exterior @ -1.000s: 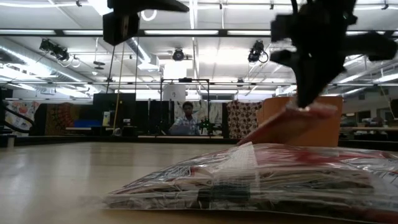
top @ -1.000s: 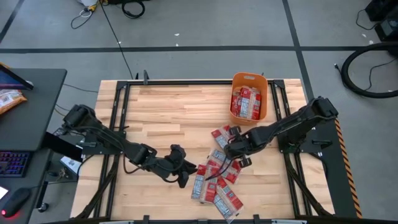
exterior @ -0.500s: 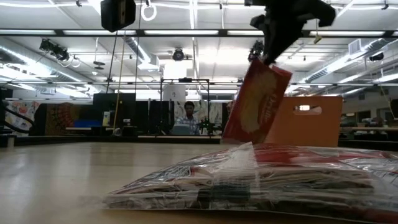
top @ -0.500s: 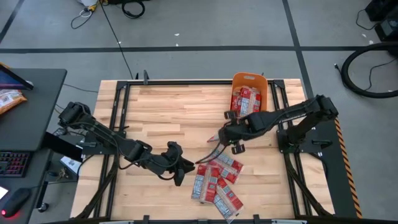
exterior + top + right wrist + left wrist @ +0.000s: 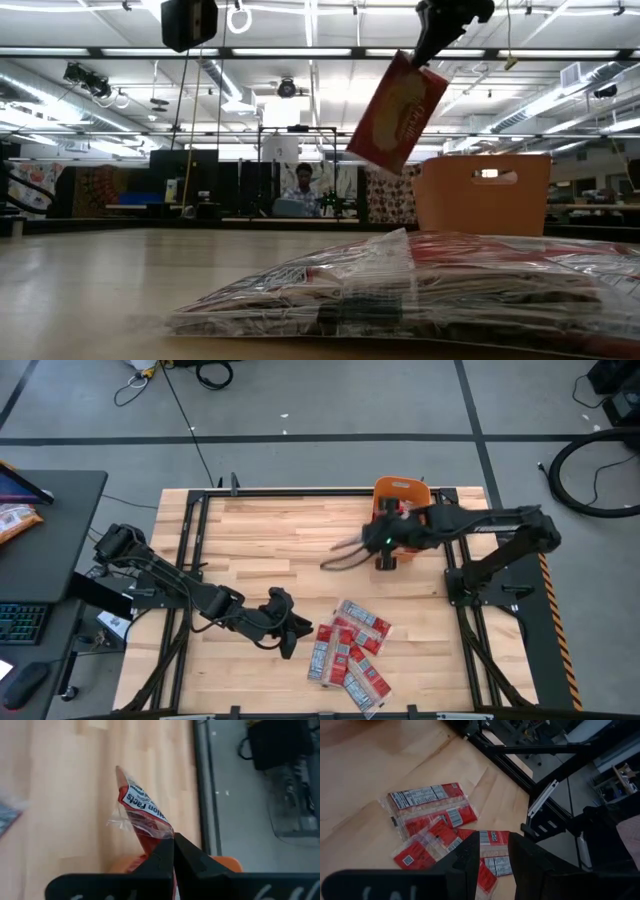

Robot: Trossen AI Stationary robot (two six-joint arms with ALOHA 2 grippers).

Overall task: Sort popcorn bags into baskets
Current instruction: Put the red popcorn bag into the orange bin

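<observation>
The right hand [image 5: 385, 542] grips one popcorn bag [image 5: 399, 112] in the air beside the orange basket [image 5: 410, 489], which holds more bags. Other bags [image 5: 345, 650] lie on the worktop [image 5: 270, 540] near the released left hand [image 5: 293, 635].

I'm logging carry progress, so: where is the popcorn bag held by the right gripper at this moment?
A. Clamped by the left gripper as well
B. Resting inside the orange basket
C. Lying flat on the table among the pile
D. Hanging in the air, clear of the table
D: in the low view the popcorn bag dangles from the right gripper, high above the table and beside the orange basket.
</observation>
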